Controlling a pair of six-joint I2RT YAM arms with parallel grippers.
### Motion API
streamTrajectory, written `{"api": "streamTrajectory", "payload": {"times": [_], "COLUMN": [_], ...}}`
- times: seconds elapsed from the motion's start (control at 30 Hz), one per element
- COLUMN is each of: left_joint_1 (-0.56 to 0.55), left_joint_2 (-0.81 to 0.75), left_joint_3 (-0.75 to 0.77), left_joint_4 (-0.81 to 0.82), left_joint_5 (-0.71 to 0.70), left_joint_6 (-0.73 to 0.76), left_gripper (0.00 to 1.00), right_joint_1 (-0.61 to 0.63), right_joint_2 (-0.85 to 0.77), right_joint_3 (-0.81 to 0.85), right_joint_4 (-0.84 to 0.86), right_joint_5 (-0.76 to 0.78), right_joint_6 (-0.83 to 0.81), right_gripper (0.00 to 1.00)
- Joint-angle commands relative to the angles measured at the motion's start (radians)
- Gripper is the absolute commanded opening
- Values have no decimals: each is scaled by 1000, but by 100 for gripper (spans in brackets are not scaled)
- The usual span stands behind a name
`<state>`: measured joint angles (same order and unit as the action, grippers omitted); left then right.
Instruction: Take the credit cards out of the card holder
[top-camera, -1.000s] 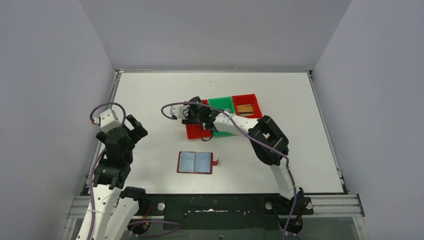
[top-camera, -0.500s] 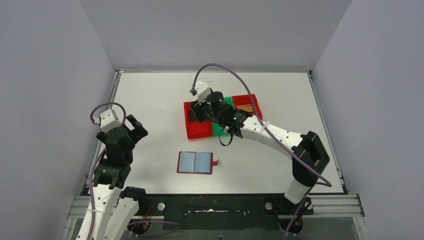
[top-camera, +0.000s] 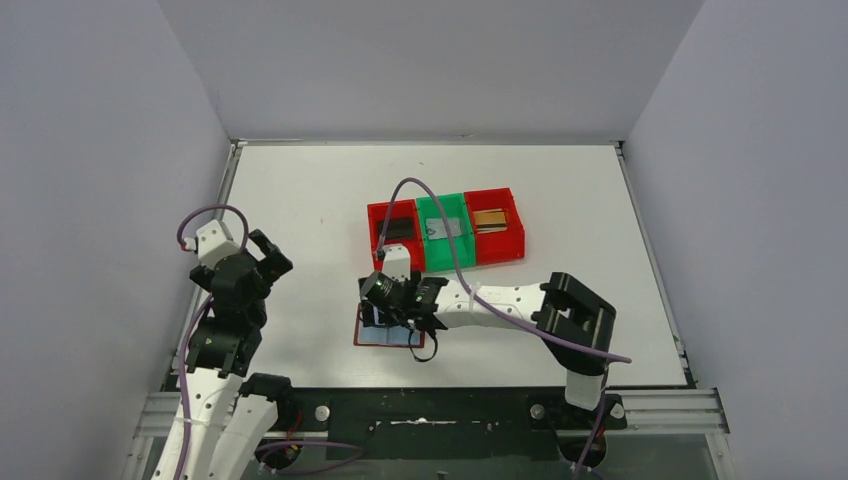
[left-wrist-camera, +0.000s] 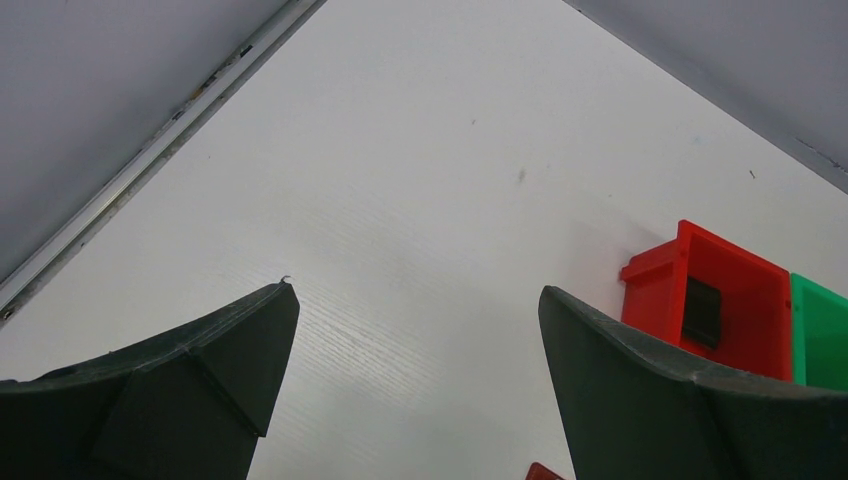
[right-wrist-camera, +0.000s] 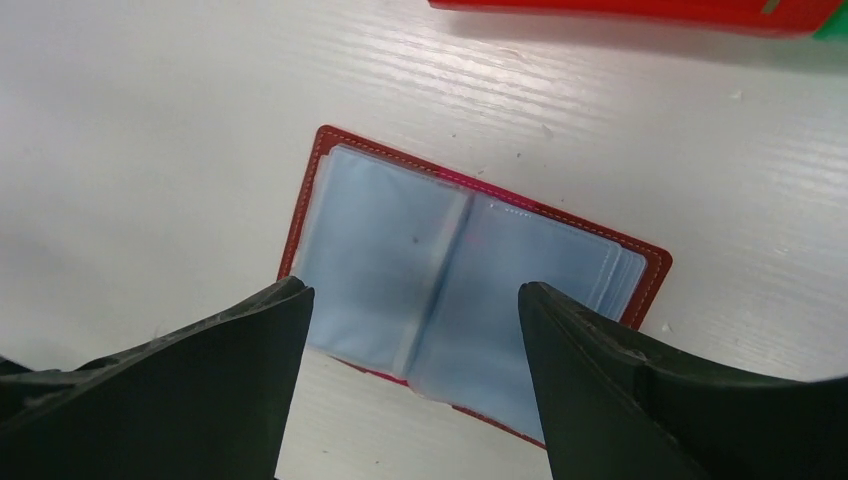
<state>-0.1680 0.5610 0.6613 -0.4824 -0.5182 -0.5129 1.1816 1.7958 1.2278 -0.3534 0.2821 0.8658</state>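
The card holder (right-wrist-camera: 460, 270) lies open on the table, dark red with pale blue-grey sleeves facing up; the sleeves look plain. My right gripper (right-wrist-camera: 412, 290) hangs just above it, open, with nothing between its fingers, and hides part of the holder (top-camera: 372, 338) in the top view. The credit cards lie in the bins at the back: a dark card (top-camera: 397, 228), a silvery card (top-camera: 445, 229) and a gold card (top-camera: 490, 220). My left gripper (left-wrist-camera: 415, 290) is open and empty, well to the left (top-camera: 265, 255).
Three joined bins stand at the back centre: a red bin (top-camera: 375, 240), a green bin (top-camera: 440, 255) and another red bin (top-camera: 510, 245). The left wrist view shows the first red bin (left-wrist-camera: 650, 275) and the table's left rail (left-wrist-camera: 150, 160).
My right arm swung back from over the bins to just above the card holder, and its jaws opened wider. The left arm stayed where it was.
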Motion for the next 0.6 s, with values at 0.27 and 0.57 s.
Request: {"api": "streamTrajectory", "payload": {"times": [0.27, 0.57], "left_joint_1": [6, 5], "left_joint_2": [-36, -45], "left_joint_3": [18, 15], "left_joint_4": [18, 20], "left_joint_5": [-47, -47], "left_joint_6": [-15, -14], "left_gripper": [93, 93], "right_joint_1": [22, 38], "right_joint_2": [133, 243], "right_joint_3": [195, 301], "right_joint_4": [-118, -226], "right_joint_5": [52, 40], "right_joint_6": [81, 73], "right_gripper": [79, 79]}}
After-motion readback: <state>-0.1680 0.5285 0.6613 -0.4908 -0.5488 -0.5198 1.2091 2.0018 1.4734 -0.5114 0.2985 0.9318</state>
